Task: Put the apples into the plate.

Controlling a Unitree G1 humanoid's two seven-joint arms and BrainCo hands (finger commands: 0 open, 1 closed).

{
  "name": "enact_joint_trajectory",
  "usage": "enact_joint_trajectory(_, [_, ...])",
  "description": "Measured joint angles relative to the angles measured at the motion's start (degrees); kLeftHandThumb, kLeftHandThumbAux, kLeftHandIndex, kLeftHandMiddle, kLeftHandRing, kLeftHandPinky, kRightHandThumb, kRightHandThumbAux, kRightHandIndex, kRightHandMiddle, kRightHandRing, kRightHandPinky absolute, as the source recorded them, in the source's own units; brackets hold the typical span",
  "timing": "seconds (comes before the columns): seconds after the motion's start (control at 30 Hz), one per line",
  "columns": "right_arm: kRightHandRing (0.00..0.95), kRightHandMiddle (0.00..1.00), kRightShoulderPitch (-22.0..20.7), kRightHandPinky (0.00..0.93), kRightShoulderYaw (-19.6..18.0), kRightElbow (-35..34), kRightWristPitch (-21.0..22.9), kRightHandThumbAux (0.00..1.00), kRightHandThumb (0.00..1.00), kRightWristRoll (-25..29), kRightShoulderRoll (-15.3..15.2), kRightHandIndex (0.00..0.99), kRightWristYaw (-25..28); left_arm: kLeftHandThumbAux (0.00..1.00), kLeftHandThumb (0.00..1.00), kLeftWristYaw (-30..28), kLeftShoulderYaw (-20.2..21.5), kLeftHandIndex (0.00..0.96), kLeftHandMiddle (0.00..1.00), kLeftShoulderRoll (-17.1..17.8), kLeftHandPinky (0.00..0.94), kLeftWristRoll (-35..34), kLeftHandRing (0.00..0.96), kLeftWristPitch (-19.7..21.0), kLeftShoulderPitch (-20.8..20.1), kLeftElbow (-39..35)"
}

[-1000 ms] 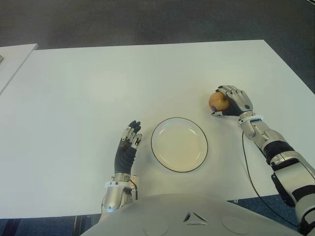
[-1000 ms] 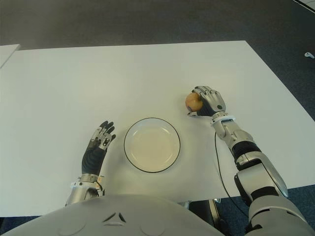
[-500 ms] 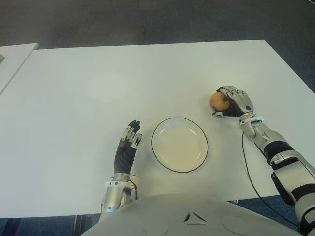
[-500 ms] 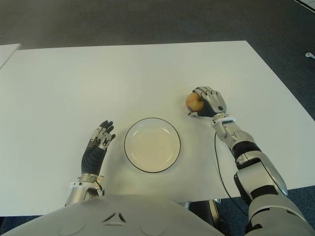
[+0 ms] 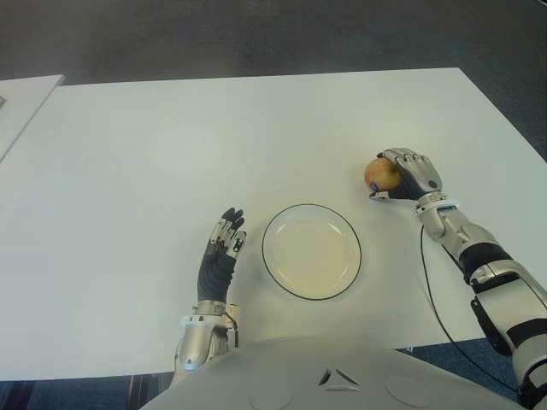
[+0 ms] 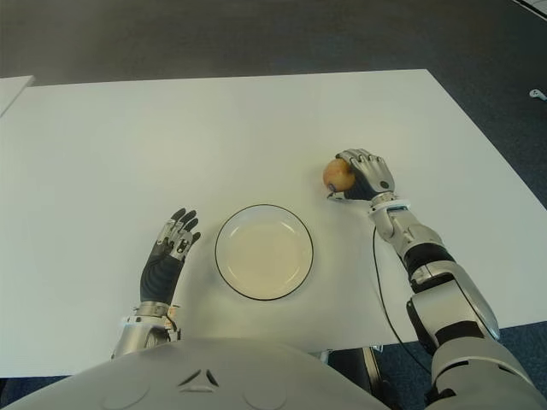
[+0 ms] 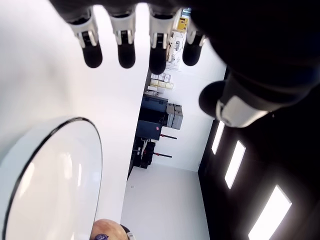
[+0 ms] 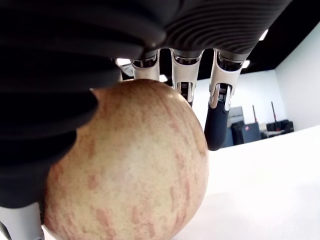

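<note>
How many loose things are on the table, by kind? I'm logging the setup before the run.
Apples: 1, the apple, gripped in the right hand
Plates: 1, the plate, with nothing in it, beside the open left hand
Total: 2

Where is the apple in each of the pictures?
Left eye view: the apple is right of the middle, in the right hand, beyond the plate.
Right eye view: the same spot, past the plate's far right edge.
Left wrist view: only a sliver shows at the bottom edge, beside the plate's rim.
Right wrist view: it fills most of the picture, with fingers curled over it.
Shared landmark: the plate, except in the right wrist view.
</note>
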Motion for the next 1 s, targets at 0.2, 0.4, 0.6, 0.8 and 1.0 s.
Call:
enact_joint_trajectory(0.2, [0.831, 0.852, 0.43, 0.832, -2.06, -4.83, -0.46, 0.714, 0.704, 0.73, -1.11, 0.44, 0.45, 0.496, 0.254, 0.0, -0.08, 0.116, 0.118, 0.12, 0.1, 0.13, 0.089, 0.01, 0.05, -0.29])
enact_joint_trajectory(0.4, [0.846, 0.868, 4.05, 0.843, -5.96, -18.03, -0.46, 0.713, 0.706, 2.42, -3.24, 0.44, 2.91, 0.494, 0.245, 0.0, -0.19, 0.113, 0.117, 0.22, 0.115, 0.69, 0.09, 0.01, 0.13, -0.45])
enact_joint_trajectory(0.6, [0.853, 0.876, 8.03, 0.847, -9.33, -29.03, -0.25, 0.713, 0.708, 4.02, -3.58, 0.44, 6.64, 0.496, 0.235, 0.0, -0.29, 0.113, 0.115, 0.27, 0.117, 0.99, 0.089, 0.0, 0.14, -0.46])
enact_joint_trajectory(0.8, [0.857, 0.877, 14.28, 0.848, -12.93, -41.76, 0.67, 0.712, 0.711, 7.72, -3.61, 0.44, 13.55, 0.505, 0.232, 0.0, -0.36, 0.104, 0.111, 0.3, 0.108, 1.02, 0.086, -0.05, 0.18, -0.44])
enact_joint_trajectory(1.0, [0.856, 0.87, 18.93, 0.84, -15.42, -52.22, 1.44, 0.712, 0.712, 11.01, -3.17, 0.44, 20.54, 0.505, 0.234, 0.0, -0.39, 0.104, 0.112, 0.33, 0.103, 0.99, 0.085, -0.1, 0.19, -0.43])
